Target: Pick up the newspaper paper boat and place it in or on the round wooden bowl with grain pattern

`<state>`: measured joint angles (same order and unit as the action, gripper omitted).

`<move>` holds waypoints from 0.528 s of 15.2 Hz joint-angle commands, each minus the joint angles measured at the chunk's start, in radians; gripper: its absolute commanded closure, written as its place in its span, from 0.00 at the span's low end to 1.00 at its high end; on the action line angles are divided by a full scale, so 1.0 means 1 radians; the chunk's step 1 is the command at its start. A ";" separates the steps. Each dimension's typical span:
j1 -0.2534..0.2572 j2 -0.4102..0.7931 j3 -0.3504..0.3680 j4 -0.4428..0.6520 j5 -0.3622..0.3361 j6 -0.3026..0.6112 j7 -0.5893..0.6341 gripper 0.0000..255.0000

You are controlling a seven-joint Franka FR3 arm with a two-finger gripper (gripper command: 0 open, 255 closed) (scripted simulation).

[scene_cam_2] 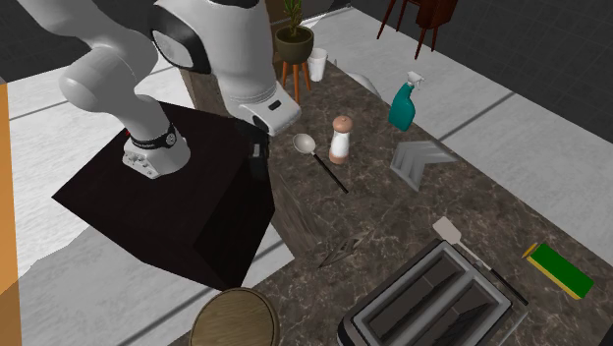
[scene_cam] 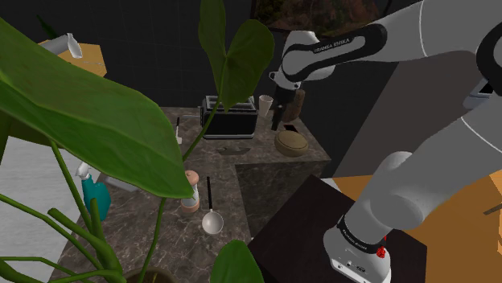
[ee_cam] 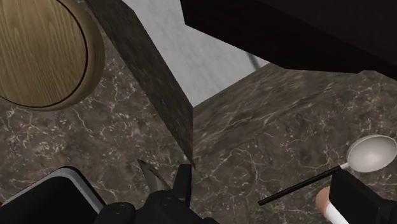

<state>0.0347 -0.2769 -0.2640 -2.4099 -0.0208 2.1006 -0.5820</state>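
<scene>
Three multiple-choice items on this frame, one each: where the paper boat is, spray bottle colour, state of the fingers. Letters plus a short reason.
1. The paper boat lies: A in the bowl; B on the counter near the spray bottle; C between the fingers.
2. The spray bottle is: A red; B white; C teal.
3. The fingers are: A open, holding nothing; B shut on the paper boat; C shut on nothing.
Key: 1 B, the second exterior view shows it on the counter, far from the bowl. 2 C, its body is teal. 3 A, the wrist view shows them apart, clasping nothing.
</scene>
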 commanded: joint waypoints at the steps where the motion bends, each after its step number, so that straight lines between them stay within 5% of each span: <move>1: 0.008 0.075 -0.019 0.016 0.018 0.057 -0.057 0.00; 8: 0.018 0.368 -0.042 0.153 0.137 0.192 -0.265 0.00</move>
<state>0.0511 0.0503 -0.3079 -2.2793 0.0966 2.2774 -0.8191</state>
